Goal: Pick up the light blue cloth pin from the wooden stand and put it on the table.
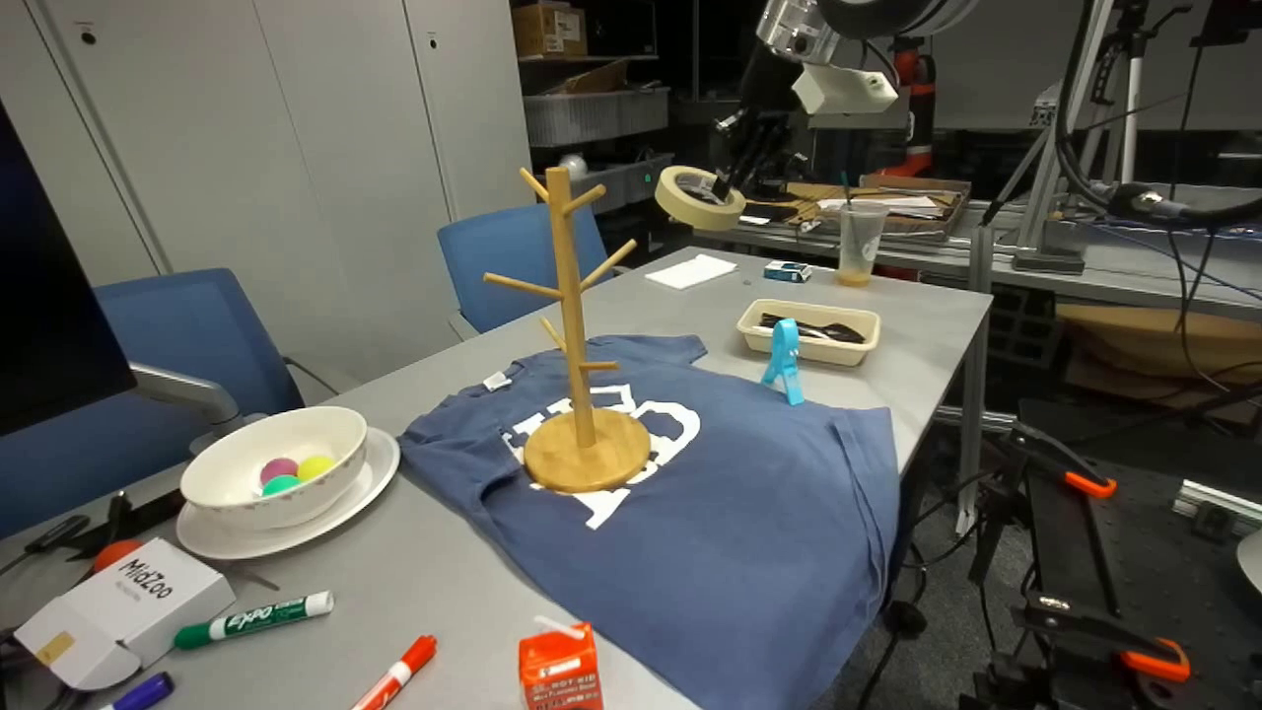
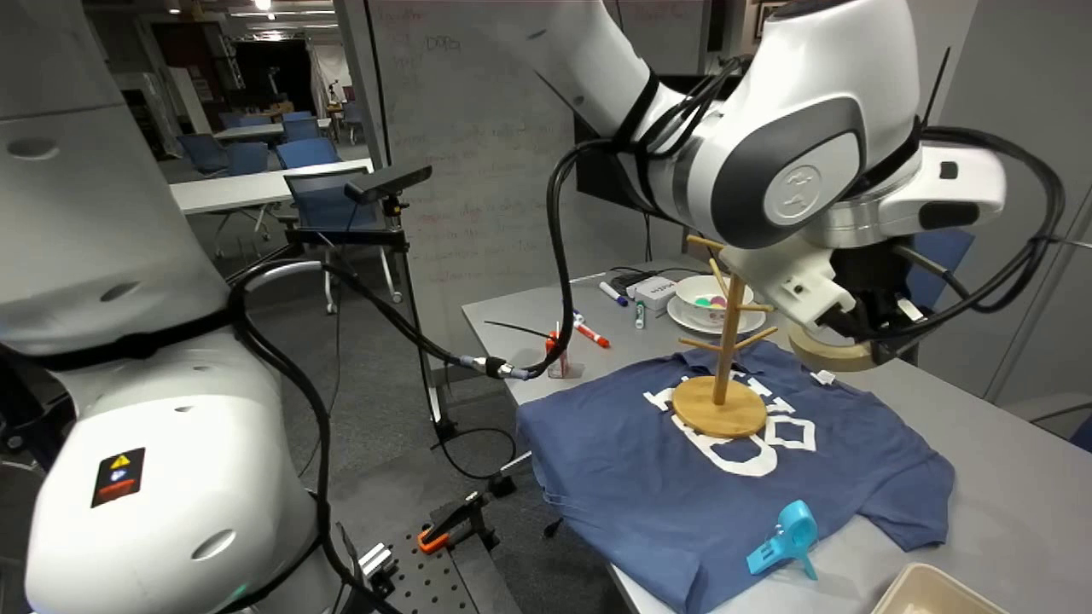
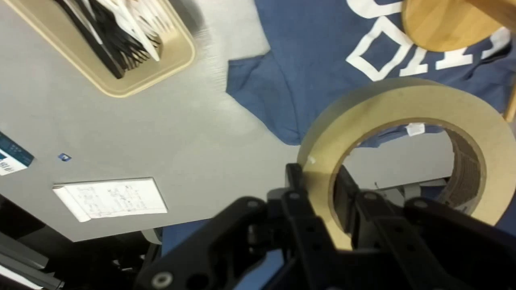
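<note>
The light blue cloth pin (image 1: pixel 784 360) (image 2: pixel 789 535) stands on the blue T-shirt near its edge, apart from the stand, in both exterior views. It does not show in the wrist view. The wooden stand (image 1: pixel 575 335) (image 2: pixel 729 341) is upright on the shirt, its pegs bare; part of its base (image 3: pixel 443 24) shows in the wrist view. My gripper (image 3: pixel 320 177) is shut on the rim of a masking tape roll (image 3: pixel 403 104), one finger inside the ring and one outside. It holds the roll (image 1: pixel 683 210) above the grey table (image 1: pixel 444 592), beyond the stand.
The blue T-shirt (image 1: pixel 730 532) covers the table's middle. A beige tray (image 3: pixel 161 76) of cutlery is near the pin. A plastic cup (image 1: pixel 861 242) and notepad (image 3: pixel 113 199) are at one end. A bowl (image 1: pixel 227 473), white box (image 1: pixel 153 602) and markers are at the other.
</note>
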Tool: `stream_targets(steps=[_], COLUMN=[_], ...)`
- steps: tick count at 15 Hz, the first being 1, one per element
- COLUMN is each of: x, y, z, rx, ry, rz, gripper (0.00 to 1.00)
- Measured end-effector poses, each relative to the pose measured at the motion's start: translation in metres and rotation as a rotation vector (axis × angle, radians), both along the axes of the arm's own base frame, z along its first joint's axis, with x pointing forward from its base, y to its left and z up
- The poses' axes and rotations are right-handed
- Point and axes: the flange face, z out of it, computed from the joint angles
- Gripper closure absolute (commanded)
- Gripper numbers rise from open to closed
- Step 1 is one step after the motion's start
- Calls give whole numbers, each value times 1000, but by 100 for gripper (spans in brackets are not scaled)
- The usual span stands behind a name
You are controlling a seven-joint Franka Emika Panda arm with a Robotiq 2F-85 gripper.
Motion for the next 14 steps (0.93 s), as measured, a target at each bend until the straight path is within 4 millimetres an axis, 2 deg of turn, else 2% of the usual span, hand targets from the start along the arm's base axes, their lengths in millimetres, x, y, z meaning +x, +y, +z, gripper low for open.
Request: stream_targets(steps=[3, 7, 14], x=[3, 10, 22], y=[19, 40, 56], z=[-3, -20, -42], rx=[73, 156, 224], ry=[-37, -39, -41], rz=[7, 23, 61], gripper=[94, 94, 94])
